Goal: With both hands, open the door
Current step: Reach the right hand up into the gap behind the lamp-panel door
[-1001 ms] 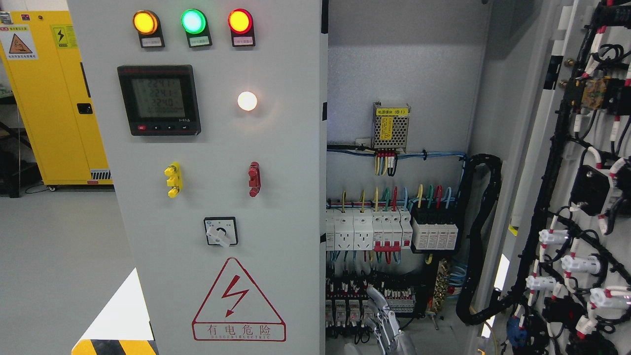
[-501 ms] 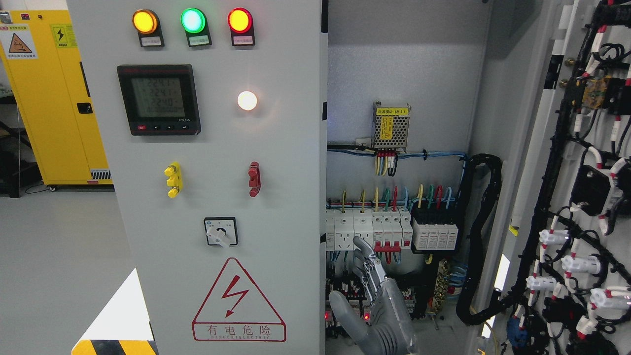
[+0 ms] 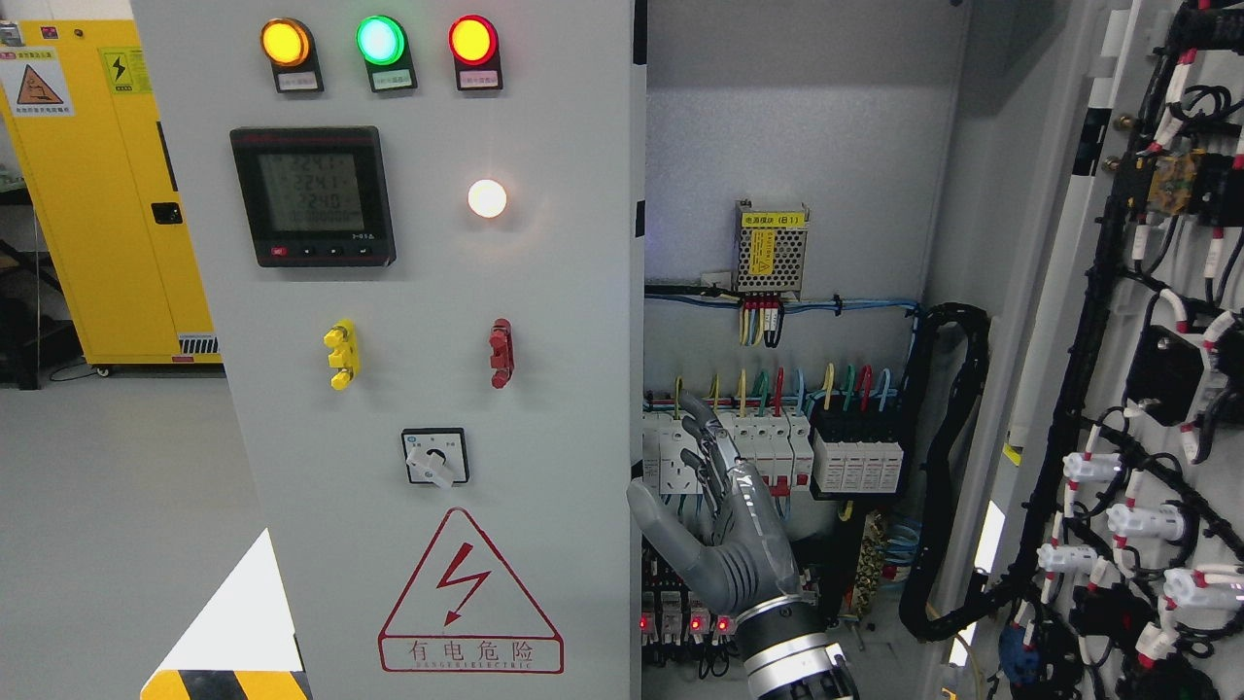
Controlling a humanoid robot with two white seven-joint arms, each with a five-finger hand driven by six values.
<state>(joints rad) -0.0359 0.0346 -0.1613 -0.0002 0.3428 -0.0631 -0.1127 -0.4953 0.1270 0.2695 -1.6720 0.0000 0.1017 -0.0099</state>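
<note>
At the bottom of the frame, right of centre, the right hand [image 3: 724,525] stood upright with its fingers [image 3: 702,423] stretched out and apart, gripping nothing. Its thumb reached left, just beside the edge of the left door [image 3: 544,408]. That grey door filled the middle-left of the frame, carrying a red warning triangle [image 3: 470,593], a rotary switch [image 3: 435,457], a dark meter [image 3: 313,196] and lit lamps [image 3: 380,42] along the top.

The right door [image 3: 1079,321] was swung open at the right edge, its inner face strung with black wiring and white connectors. Between the doors the cabinet stood open. Behind the fingers ran a row of white breakers [image 3: 768,452] with coloured wires above; lower down were small relays with red lights. A looped black cable conduit [image 3: 957,467] hung to the right, and a meshed power supply [image 3: 771,248] sat on the back wall.

Far off at upper left was a yellow cabinet [image 3: 107,194].
</note>
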